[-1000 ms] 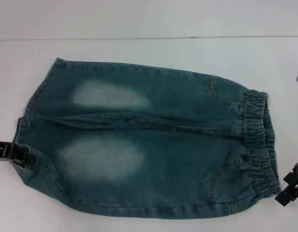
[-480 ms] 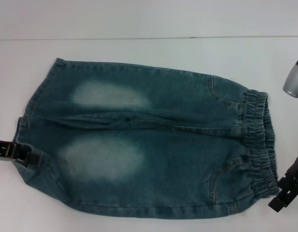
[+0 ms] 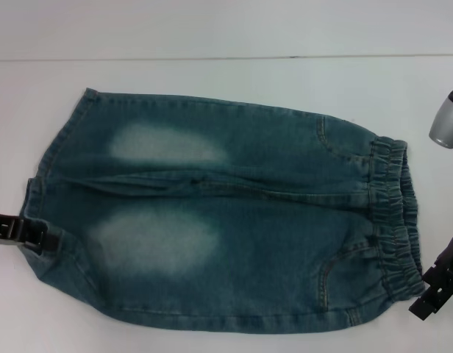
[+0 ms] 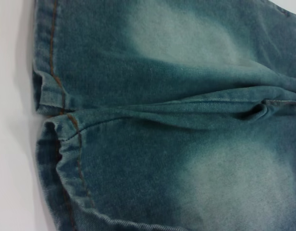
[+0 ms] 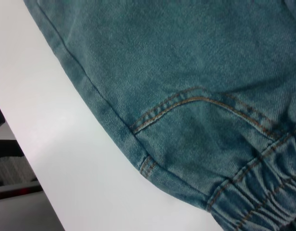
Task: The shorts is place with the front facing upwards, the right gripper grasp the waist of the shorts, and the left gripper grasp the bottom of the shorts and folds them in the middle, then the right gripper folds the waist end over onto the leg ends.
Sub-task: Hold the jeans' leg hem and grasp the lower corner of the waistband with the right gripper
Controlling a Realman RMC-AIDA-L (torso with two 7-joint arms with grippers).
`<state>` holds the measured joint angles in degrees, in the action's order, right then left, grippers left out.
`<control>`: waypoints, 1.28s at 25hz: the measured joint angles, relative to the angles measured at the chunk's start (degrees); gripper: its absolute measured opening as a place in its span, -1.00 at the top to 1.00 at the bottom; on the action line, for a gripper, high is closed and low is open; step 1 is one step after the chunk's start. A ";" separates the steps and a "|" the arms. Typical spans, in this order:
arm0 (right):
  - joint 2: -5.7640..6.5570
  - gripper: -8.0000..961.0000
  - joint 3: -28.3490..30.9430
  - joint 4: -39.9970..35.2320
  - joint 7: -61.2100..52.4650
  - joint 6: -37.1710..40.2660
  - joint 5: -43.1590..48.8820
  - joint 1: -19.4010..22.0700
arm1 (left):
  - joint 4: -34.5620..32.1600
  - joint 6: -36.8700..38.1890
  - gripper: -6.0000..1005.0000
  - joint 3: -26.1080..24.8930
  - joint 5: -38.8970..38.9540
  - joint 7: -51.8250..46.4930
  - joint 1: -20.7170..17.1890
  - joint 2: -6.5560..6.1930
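Note:
Blue denim shorts (image 3: 226, 220) lie flat, front up, on the white table. The ruffled elastic waist (image 3: 394, 213) is at the right and the bottom of the shorts, two straight stitched leg ends (image 3: 40, 184), at the left. My left gripper (image 3: 31, 233) reaches in from the left edge and holds the near leg's hem. Just off the near corner of the waist is my right gripper (image 3: 434, 291). The left wrist view looks closely at the two hems (image 4: 52, 96) where they meet. In the right wrist view I see a pocket seam (image 5: 186, 101) and the waist (image 5: 263, 197).
The white table (image 3: 212, 81) extends beyond the shorts to a far edge line. A grey rounded part of my right arm (image 3: 447, 121) hangs at the upper right. The right wrist view shows the table's near edge (image 5: 23, 139) with dark floor beyond.
My right gripper has shifted slightly down and left, closer to the waist's near corner. More of the grey arm part shows at the upper right. The left gripper and shorts are unchanged.

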<state>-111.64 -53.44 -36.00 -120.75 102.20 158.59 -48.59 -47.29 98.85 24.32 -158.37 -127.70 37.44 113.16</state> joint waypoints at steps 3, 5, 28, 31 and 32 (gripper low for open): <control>0.16 -0.81 0.11 -0.07 0.03 0.12 0.01 -0.01 | 0.00 -0.04 0.86 0.00 0.00 0.00 -0.01 0.06; 0.17 -0.81 0.10 -0.12 0.03 0.13 0.07 -0.03 | -0.03 0.01 0.86 0.01 0.02 0.00 0.02 0.11; 0.31 -0.79 1.94 -0.28 1.12 -1.28 -4.86 -0.08 | 0.01 -0.18 0.84 0.13 0.80 0.09 0.09 0.17; 0.44 -0.78 2.08 -0.29 1.36 -1.23 -4.93 -0.01 | 0.01 -0.18 0.84 0.09 0.79 0.09 0.09 0.19; 0.42 -0.78 2.07 -0.30 1.59 -1.23 -4.94 0.00 | 0.00 -0.18 0.84 0.09 0.80 0.09 0.09 0.20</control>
<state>-111.21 -51.37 -36.29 -119.17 100.97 153.65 -48.59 -47.28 98.67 24.42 -157.58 -127.61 37.53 113.36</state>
